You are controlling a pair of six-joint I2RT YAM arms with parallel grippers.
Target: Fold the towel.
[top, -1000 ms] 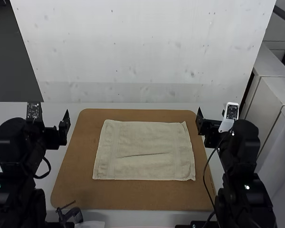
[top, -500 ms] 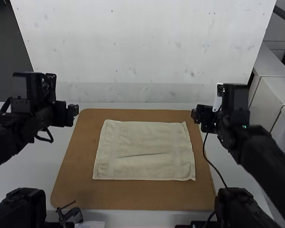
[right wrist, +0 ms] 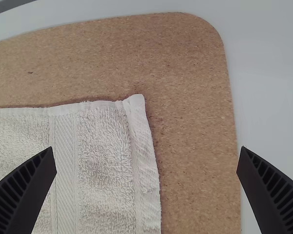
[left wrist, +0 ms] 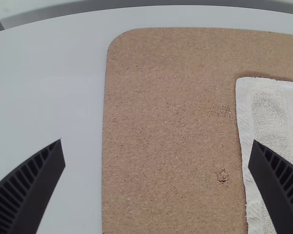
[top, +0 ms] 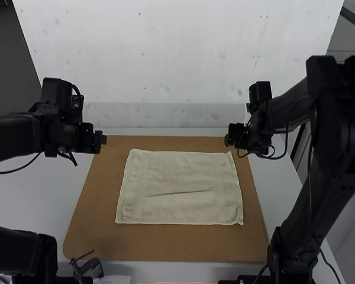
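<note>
A cream towel (top: 180, 189) lies spread nearly flat on the brown board, with a small crease near its middle. My left gripper (top: 100, 141) is above the board's far left corner, apart from the towel. The right gripper (top: 229, 137) hangs over the towel's far right corner. In the left wrist view, my left gripper (left wrist: 157, 151) stands open, the towel's edge (left wrist: 251, 146) showing beside one finger. Wide open too is the right gripper (right wrist: 146, 156) in the right wrist view, with the towel's corner (right wrist: 136, 102) and side hem visible between its fingers.
The brown board (top: 165, 245) rests on a white table (top: 23, 198), under the towel. A small dark clamp-like object (top: 87, 267) sits at the near left edge of the board. A pale upright panel (top: 177, 65) stands behind the table.
Both arms have lifted and extended from their upright poses at the sides, bringing the grippers inward toward the far corners of the board. The towel has not moved.
</note>
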